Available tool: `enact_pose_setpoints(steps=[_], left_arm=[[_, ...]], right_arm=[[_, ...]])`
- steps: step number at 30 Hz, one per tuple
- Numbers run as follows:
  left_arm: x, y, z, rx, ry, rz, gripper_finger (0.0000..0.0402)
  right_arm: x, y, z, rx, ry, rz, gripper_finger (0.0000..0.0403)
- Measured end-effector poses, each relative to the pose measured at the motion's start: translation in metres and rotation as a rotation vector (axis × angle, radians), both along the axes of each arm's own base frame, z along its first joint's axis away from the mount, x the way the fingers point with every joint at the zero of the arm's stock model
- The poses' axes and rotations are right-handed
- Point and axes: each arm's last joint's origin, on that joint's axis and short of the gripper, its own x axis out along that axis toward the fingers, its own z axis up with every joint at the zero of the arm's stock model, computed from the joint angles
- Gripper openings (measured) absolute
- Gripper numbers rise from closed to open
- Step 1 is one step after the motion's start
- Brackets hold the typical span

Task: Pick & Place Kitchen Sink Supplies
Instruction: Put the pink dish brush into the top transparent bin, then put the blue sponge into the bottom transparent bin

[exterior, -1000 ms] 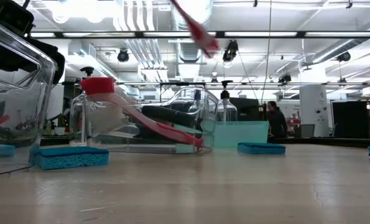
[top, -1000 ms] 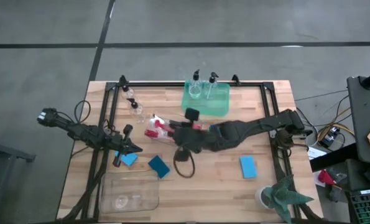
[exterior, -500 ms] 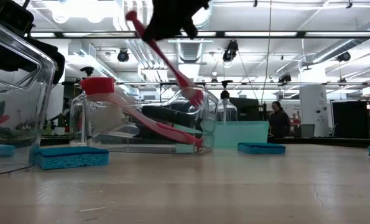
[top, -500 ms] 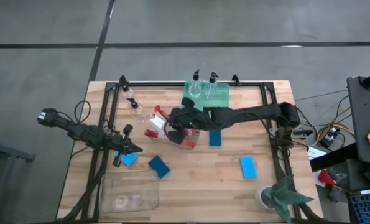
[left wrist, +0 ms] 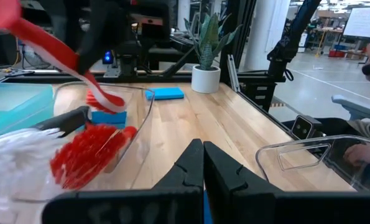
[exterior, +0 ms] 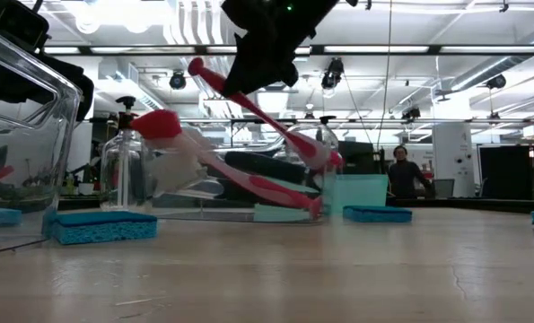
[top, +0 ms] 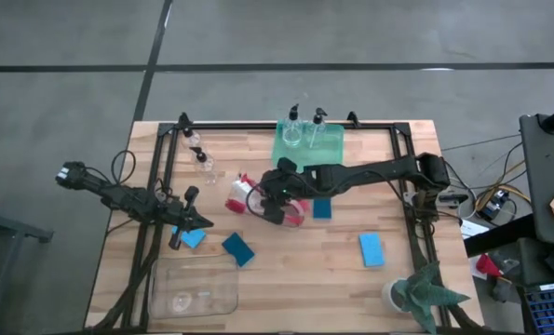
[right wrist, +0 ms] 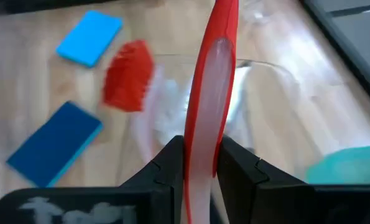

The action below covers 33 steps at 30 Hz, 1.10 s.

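Note:
My right gripper hangs over the clear bin at mid-table, shut on a red dish brush. The brush slants down, and its head is inside the bin. A second red brush and a black brush with white bristles lie in the bin. My left gripper is shut and empty at the left, beside a blue sponge. More blue sponges lie flat on the table. Two pump bottles stand in the green tray, and two more are at the far left. My right gripper pinches the red brush's handle between its two fingers, in the upper part toward the free end. The fingers come from above. The handle runs to the right out of the fingers and slants down, with the brush head low inside the bin.
A second clear bin stands at the near left. A potted plant stands at the near right corner. A black frame rail runs around the table top. A person stands far off in the room.
My right gripper has carried the red brush from the table's middle toward the far edge, over the bin, and gone down. The brush has tipped head-down into the bin. The red brush lying in the bin has shifted.

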Motion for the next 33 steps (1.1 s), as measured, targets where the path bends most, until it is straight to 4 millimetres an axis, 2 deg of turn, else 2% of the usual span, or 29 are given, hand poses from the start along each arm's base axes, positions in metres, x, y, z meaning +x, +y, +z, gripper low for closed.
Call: enact_pose_setpoints(steps=[6, 13, 25, 28, 33], left_arm=[[0.0, 0.0, 0.0, 0.0, 0.0, 0.0, 0.0003], [0.0, 0.0, 0.0, 0.0, 0.0, 0.0, 0.0003], [0.0, 0.0, 0.0, 0.0, 0.0, 0.0, 0.0003], [0.0, 0.0, 0.0, 0.0, 0.0, 0.0, 0.0003], [0.0, 0.0, 0.0, 0.0, 0.0, 0.0, 0.0003]], right_arm=[[-0.005, 0.001, -0.008, 0.051, 0.062, 0.007, 0.0078], [-0.005, -0.001, -0.01, 0.074, 0.058, -0.017, 0.0086], [-0.01, 0.002, -0.01, 0.093, 0.122, -0.035, 0.0199], [-0.015, 0.011, 0.0, 0.081, 0.152, -0.004, 0.0212], [-0.031, 0.039, 0.011, 0.121, 0.216, -0.002, 0.0209]])
